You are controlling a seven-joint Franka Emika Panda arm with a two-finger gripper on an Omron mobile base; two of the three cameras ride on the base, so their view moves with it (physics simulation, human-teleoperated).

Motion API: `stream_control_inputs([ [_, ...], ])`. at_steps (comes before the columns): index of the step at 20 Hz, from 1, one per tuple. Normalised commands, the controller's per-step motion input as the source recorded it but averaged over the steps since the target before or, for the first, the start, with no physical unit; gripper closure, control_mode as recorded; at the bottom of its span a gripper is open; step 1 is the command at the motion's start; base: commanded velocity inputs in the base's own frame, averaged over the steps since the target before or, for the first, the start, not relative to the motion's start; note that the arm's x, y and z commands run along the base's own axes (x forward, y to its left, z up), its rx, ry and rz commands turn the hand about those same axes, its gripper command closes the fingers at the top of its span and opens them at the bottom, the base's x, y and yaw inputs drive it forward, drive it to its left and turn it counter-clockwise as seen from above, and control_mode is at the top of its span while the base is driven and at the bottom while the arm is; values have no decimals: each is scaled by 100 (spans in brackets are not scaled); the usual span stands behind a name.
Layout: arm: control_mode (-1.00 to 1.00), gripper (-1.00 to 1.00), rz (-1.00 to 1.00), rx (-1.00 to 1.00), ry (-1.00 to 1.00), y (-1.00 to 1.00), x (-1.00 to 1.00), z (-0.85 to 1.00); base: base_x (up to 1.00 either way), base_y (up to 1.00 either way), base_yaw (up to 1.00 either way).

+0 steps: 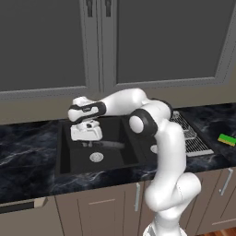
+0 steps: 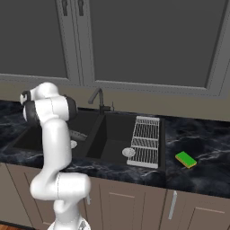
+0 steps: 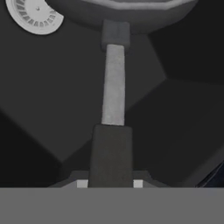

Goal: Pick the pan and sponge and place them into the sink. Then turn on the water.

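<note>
Now hand [image 1: 86, 143] clamped on thin pan [image 3: 114, 83] handle, over matte black sink [image 1: 64, 152]

Your two base cameras look forward and down from behind the arm, sharing the sink [image 1: 69, 161]; your hand camera peers close along the pan [image 3: 114, 83] handle.

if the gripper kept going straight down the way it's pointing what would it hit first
The gripper, shut on the pan handle, points down into the left bowl of the sink. It would probably meet the bowl's black floor first, near the round drain; depth is unclear.
</note>
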Motion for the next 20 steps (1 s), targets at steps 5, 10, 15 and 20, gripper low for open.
stream_control_inputs([
  [5, -100, 100, 0, 1, -1, -4, 27, -32, 0, 0, 0],
  [10, -100, 100, 0, 0, 0, -2, 24, -45, 0, 0, 0],
  [15, -100, 100, 1, 0, 0, 0, 14, -58, 0, 0, 0],
  [20, -100, 100, 0, 2, -1, 0, 18, -47, 0, 0, 0],
])
